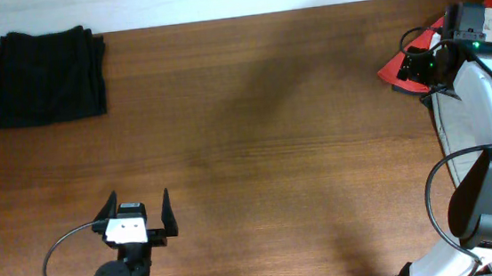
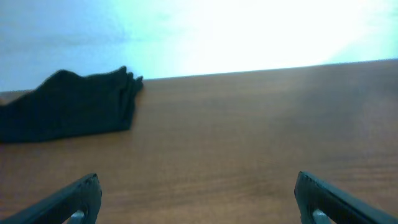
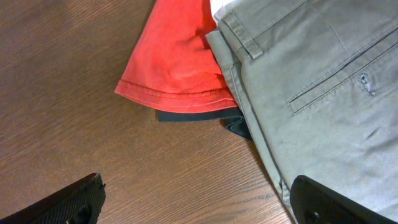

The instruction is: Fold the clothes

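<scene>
A folded black garment [image 1: 42, 75] lies at the table's far left corner; it also shows in the left wrist view [image 2: 68, 109]. My left gripper [image 1: 137, 215] [image 2: 198, 196] is open and empty above bare wood near the front edge. At the far right is a pile of unfolded clothes: a red garment [image 1: 392, 70] [image 3: 177, 62], grey trousers [image 1: 475, 104] [image 3: 323, 93] over it, and a dark garment [image 3: 205, 116] peeking out beneath. My right gripper [image 1: 415, 62] [image 3: 196, 199] is open and empty, hovering over the pile's left edge, one finger above the trousers.
The brown wooden table [image 1: 273, 136] stretches between the two arms. A white wall runs behind the far edge [image 2: 249, 37]. My right arm and its cables [image 1: 483, 198] cross over the pile at the right edge.
</scene>
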